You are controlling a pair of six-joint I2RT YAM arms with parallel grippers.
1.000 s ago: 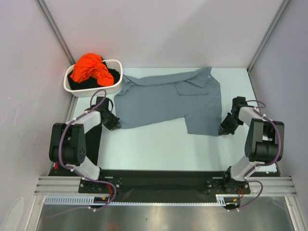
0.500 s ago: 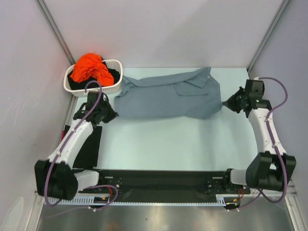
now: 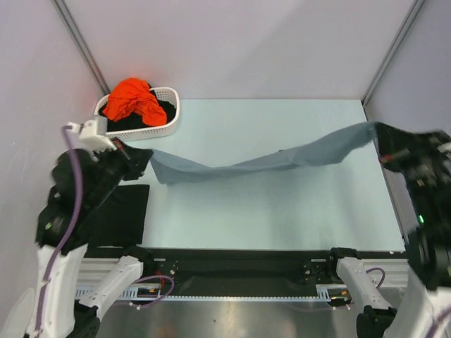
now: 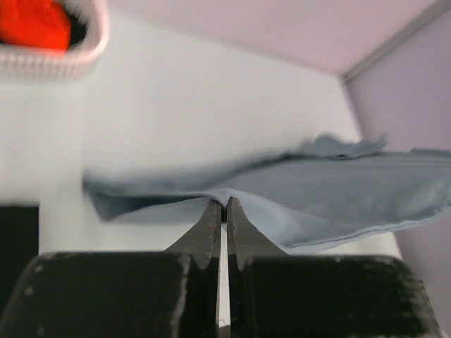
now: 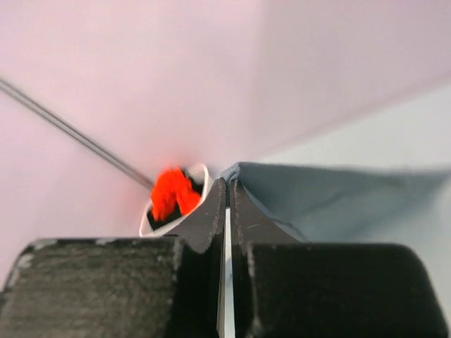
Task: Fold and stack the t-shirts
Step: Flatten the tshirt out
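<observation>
Text, all views: I read none.
grey-blue t-shirt (image 3: 282,158): plain cloth, no print that I can read.
white basket (image 3: 158,129): no label that I can make out.

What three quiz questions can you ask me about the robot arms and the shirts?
1. Pick one: the crumpled cloth shirt on top in the white slotted plastic basket is A) green, B) bright orange, C) yellow.
2. True or false: nothing is holding the slate grey-blue cloth t-shirt.
3. Fill in: both grippers are ____ on the t-shirt's edges.

Key:
1. B.
2. False. It hangs stretched between the left gripper and the right gripper.
3. Shut.
</observation>
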